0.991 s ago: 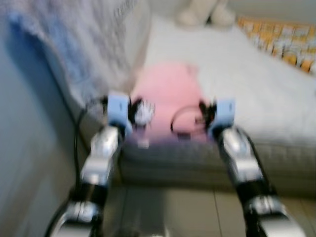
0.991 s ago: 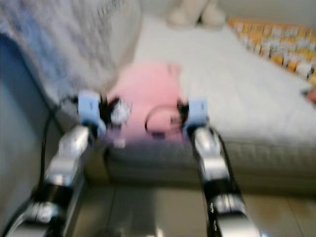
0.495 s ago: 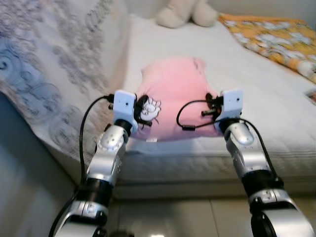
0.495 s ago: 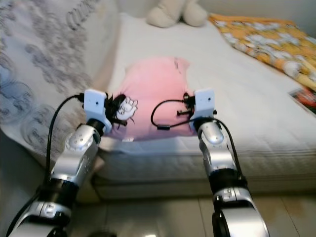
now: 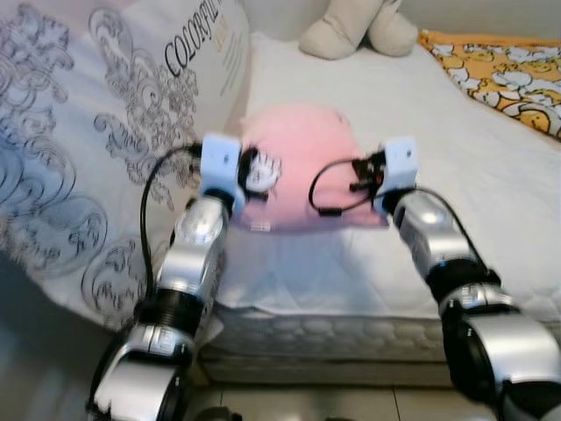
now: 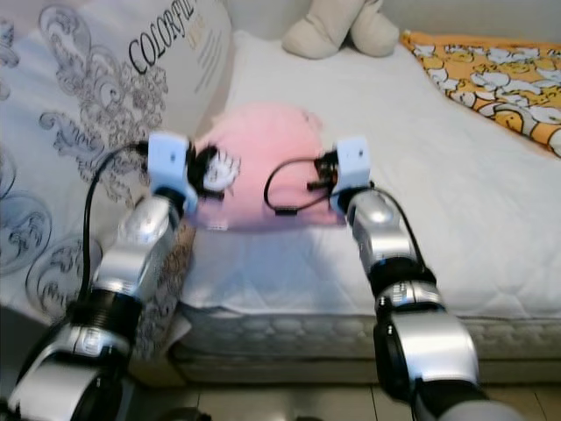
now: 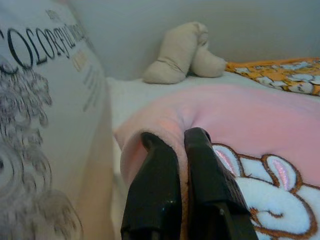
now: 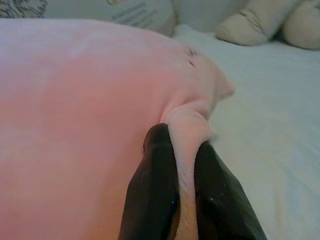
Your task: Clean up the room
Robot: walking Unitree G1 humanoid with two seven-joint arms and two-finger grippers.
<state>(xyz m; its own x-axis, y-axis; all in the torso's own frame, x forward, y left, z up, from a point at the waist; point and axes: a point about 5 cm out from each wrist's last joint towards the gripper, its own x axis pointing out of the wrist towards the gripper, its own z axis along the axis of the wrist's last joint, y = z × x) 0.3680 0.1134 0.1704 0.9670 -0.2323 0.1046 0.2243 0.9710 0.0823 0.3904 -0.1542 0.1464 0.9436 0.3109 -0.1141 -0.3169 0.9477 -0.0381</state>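
Observation:
A pink pillow (image 5: 302,158) with a white rabbit print lies on the white bed (image 5: 491,184), near its front left part. My left gripper (image 7: 179,142) is shut on the pillow's left edge, a fold of pink cloth pinched between its black fingers (image 7: 155,185). My right gripper (image 8: 181,137) is shut on the pillow's right edge, with pink cloth bunched between its fingers (image 8: 152,185). In the head views both arms reach forward over the mattress edge, one on each side of the pillow (image 6: 263,171).
A large white pillow with grey ornaments and lettering (image 5: 105,149) leans at the left, close to my left arm. A beige plush toy (image 5: 355,26) sits at the bed's far end. An orange patterned blanket (image 5: 500,74) covers the far right. The mattress front edge (image 5: 351,333) is below my arms.
The camera has moved closer to the bed and the blur has cleared. Both arms have pushed the pink pillow further onto the mattress, away from its front edge. Both grippers stay shut on it.

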